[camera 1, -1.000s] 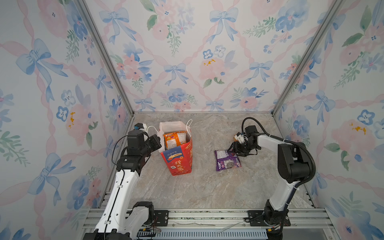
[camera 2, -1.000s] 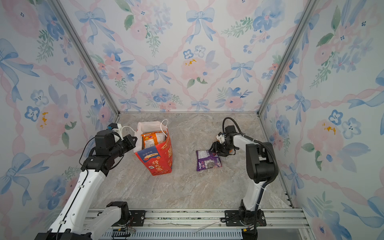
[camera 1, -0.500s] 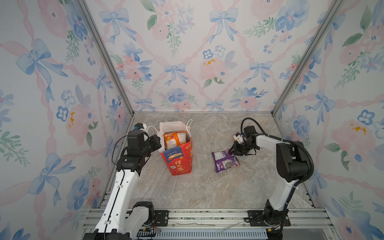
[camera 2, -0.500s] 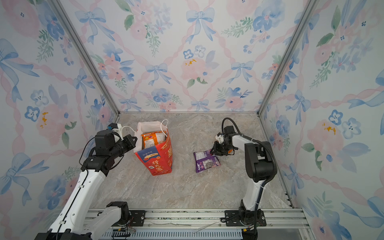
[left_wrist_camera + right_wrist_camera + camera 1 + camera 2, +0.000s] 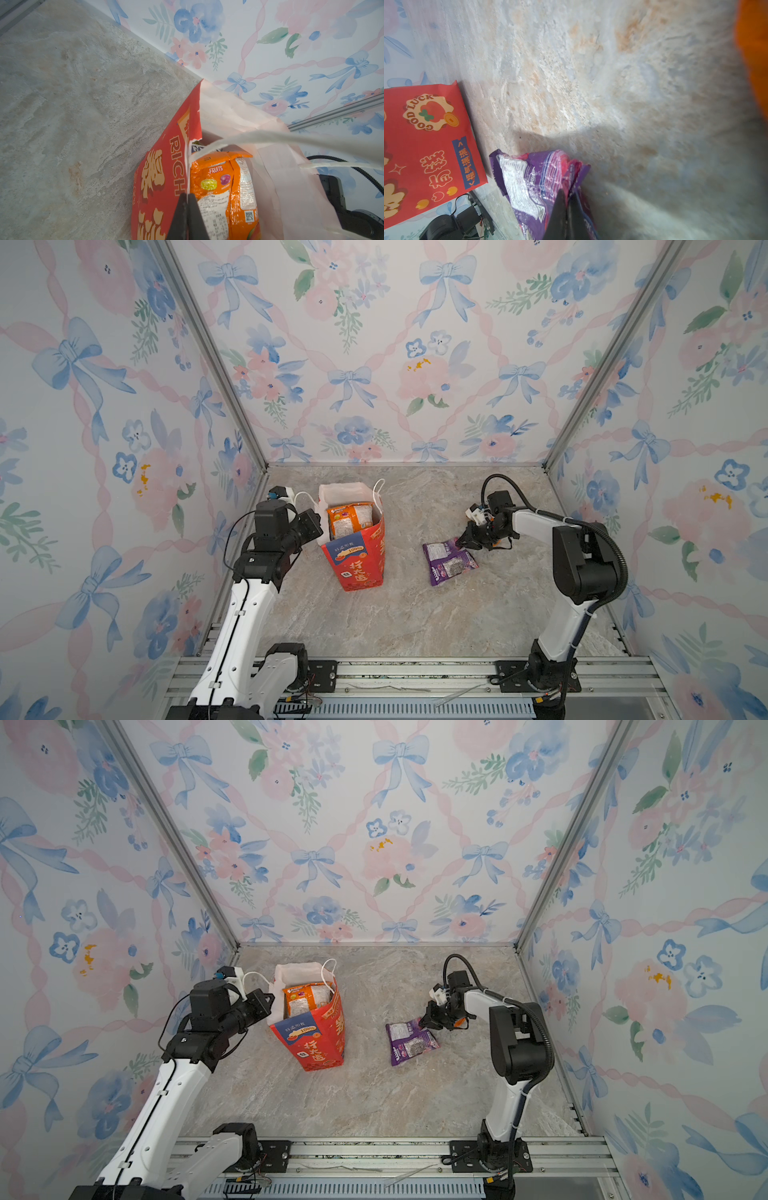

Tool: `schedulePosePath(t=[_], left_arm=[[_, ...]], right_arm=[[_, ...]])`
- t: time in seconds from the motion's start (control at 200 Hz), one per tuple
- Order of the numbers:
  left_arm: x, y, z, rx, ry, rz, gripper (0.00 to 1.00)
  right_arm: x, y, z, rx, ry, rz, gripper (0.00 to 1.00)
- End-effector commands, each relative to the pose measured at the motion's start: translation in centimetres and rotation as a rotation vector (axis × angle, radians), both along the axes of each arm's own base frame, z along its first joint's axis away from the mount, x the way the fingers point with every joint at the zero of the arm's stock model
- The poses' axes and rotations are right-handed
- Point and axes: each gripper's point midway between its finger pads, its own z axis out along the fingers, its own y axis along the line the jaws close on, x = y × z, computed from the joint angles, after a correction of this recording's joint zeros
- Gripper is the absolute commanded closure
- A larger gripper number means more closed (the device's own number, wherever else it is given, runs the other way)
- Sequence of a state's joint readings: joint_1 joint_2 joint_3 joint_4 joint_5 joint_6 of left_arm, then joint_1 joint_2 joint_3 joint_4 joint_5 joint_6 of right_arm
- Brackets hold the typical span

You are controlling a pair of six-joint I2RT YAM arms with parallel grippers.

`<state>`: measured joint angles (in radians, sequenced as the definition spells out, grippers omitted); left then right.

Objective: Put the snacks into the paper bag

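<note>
The marble tabletop (image 5: 415,614) is nearly bare around both arms, and I see only two snacks lying on it, so I judge the task to be close to its end. The red paper bag (image 5: 357,568) stands upright directly in front of the left gripper (image 5: 318,529). The jaws of that gripper are pressed together on the near rim of the bag, where the wrist view shows the paper edge passing between the dark fingers (image 5: 180,209). From the right gripper (image 5: 463,541) the bag is well apart, over on the side of the other arm. Inside the bag, just beyond the left gripper's tips, an orange snack packet (image 5: 220,187) marked "FRUITS" stands on end. Behind it a small piece of a darker packet (image 5: 196,148) shows, and how many more lie below I cannot tell. The purple snack packet (image 5: 449,562) lies flat on the table directly at the right gripper, whose jaws are closed on the packet's nearest corner, and the foil is crumpled there. It is not yet lifted. What remains, in my opinion, is to raise this packet, carry it across to the open mouth of the bag and let it drop in, then do the same with the other snack. The white string handle (image 5: 291,139) crosses above the opening near the left gripper and could catch the packet.
</note>
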<state>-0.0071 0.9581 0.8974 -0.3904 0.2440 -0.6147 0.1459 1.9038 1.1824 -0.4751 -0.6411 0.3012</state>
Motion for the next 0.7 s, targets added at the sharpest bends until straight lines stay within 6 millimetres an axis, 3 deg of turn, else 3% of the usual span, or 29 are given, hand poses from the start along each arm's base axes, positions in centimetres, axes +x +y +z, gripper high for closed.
schedulePosePath(t=[0.0,0.385,0.695], left_arm=[[-0.5,-0.1,-0.1,-0.004,0.009,0.001,1.0],[-0.5,-0.2,-0.3,-0.004,0.015,-0.003,1.0],[-0.4,-0.2,-0.5,-0.001,0.02,-0.005,1.0]], right_arm=[[1.4,0.6,3.8,0.041,-0.081,-0.004,1.0],[2.5,1.1,12.1,0.11,-0.194,-0.017,1.0],[4.2,2.9,18.5,0.451,-0.202,-0.076,1.0]])
